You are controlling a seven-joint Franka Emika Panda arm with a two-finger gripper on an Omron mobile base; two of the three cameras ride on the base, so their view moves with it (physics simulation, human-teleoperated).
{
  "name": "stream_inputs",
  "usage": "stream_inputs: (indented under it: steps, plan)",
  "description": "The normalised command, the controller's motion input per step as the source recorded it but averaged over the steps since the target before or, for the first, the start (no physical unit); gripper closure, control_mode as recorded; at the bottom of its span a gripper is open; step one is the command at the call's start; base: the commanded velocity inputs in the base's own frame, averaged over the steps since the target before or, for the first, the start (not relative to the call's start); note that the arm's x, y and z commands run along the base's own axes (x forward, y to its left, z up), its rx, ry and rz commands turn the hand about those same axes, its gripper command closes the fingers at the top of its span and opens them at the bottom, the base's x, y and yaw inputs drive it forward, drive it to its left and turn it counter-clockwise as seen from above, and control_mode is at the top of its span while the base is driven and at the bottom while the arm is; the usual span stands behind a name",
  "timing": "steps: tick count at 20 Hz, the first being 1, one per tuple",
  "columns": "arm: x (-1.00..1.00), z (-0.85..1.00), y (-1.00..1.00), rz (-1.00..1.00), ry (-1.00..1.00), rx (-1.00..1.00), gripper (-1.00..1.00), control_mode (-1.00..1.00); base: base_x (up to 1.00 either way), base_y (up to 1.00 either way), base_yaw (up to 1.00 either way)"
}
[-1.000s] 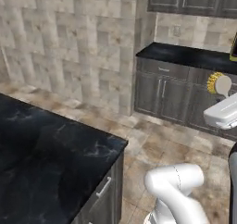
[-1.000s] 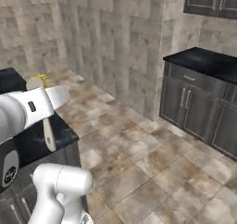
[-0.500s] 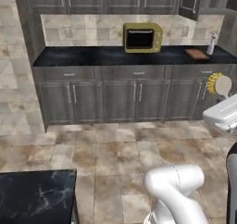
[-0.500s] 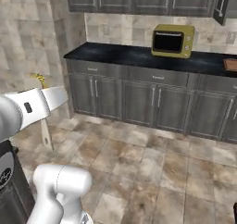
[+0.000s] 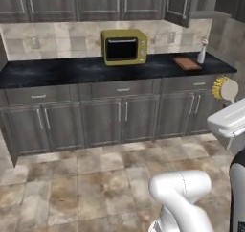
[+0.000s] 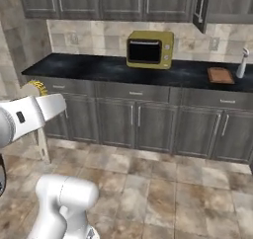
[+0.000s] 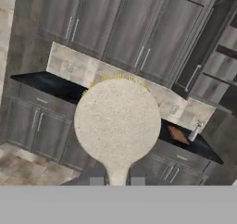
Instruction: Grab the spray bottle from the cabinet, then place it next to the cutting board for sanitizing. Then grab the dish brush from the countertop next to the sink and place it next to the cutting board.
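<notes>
While the base is facing the far wall from across the tiled floor, the long black glossy stone counter (image 5: 72, 69) is spanning both base views, with the grey wood-grain wall cabinet (image 5: 178, 5) hanging above its right end, door standing ajar. That open door fits a bottle already taken out. On the counter, the boxy yellow oven (image 5: 124, 46) is sitting near the middle, and further right the small brown wooden cutting board (image 5: 186, 63) is lying flat with the tall slim white-grey spray bottle (image 5: 202, 51) standing upright just beside it, on its right. Judged from this layout, the first half of the task is done.

Carried well apart from the counter, the dish brush with its round yellow-bristled head and slim cream-white handle (image 5: 225, 88) is being held above the floor, presumably to keep it safe during the drive toward the board. The jaws are clenched on the brush's handle; the gripper (image 7: 116, 180) is showing its two light grey tips pressing either side of the handle's neck in the hand view.

That hand view is presenting the pale speckled back of the brush head, with yellow bristles peeking around its upper rim, and the board and bottle small behind it. The base views are instead giving the brush side-on, and the right base view (image 6: 37, 127) alone is revealing the handle hanging below the arm.
</notes>
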Motion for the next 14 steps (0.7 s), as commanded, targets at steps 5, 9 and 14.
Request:
stream_inputs:
  steps: [5, 9, 14]
  plan:
    - [0.0, 0.0, 0.0, 0.0, 0.0, 0.0, 1.0, 1.0, 1.0, -0.13, 0.0]
    - [0.0, 0.0, 0.0, 0.0, 0.0, 0.0, 1.0, 1.0, 1.0, -0.43, 0.0]
    - [0.0, 0.0, 0.0, 0.0, 0.0, 0.0, 1.0, 1.0, 1.0, -0.44, 0.0]
